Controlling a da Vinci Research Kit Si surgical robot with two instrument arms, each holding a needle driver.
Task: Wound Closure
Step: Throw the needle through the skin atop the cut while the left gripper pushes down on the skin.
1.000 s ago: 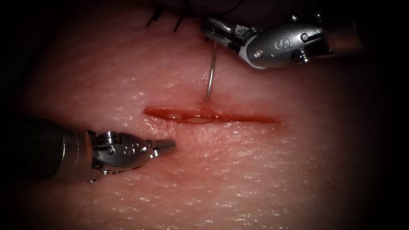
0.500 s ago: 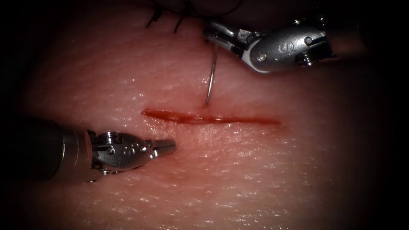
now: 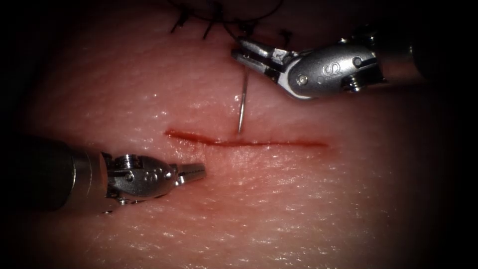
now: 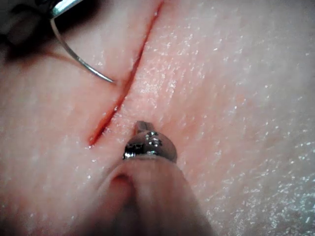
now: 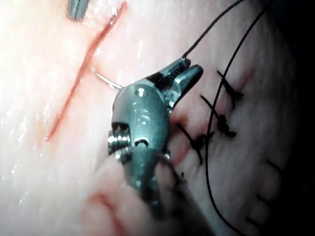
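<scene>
The pale pink slab of tissue (image 3: 298, 209) is crossed by a thin red horizontal cut (image 3: 249, 142). Below the cut's left end, the left silver-jawed tool (image 3: 196, 172) is seen closed, holding nothing. The right silver tool (image 3: 244, 52) is clamped on the curved steel needle (image 3: 242, 102) near its rear end; the tip is placed just above the cut, and entry cannot be told. Black thread (image 5: 209, 162) is draped over older stitches.

Curved needle (image 3: 242, 102) hangs steeply, point down, tip at the upper edge of the thin red cut (image 3: 249, 142) in the pale tissue (image 3: 298, 199); dark thread (image 5: 211, 147) trails behind.
</scene>
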